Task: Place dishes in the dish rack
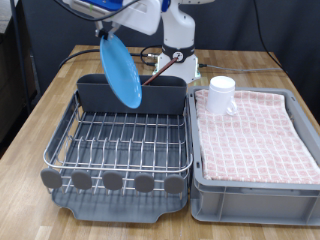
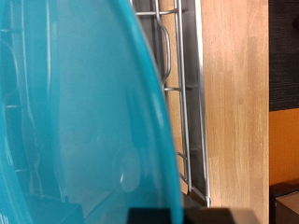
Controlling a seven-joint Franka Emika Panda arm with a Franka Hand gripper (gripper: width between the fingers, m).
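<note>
Hanging edge-down from gripper [image 1: 104, 33], plate [image 1: 122, 71] tilts over rack [image 1: 120, 140].

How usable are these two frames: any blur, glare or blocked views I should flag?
Exterior view: evenly lit and fairly sharp on the dish rack and mug; the arm at the top edge is overexposed and cropped, so the gripper is hard to make out above the tilted plate. Wrist view: the plate fills most of the frame, soft and close, with faint reflections; only a strip of rack wire and table shows.

Even, bright overhead light with soft shadows; low-resolution softness in the exterior view; close, blurred plate [image 2: 75, 112] in the wrist view
</note>
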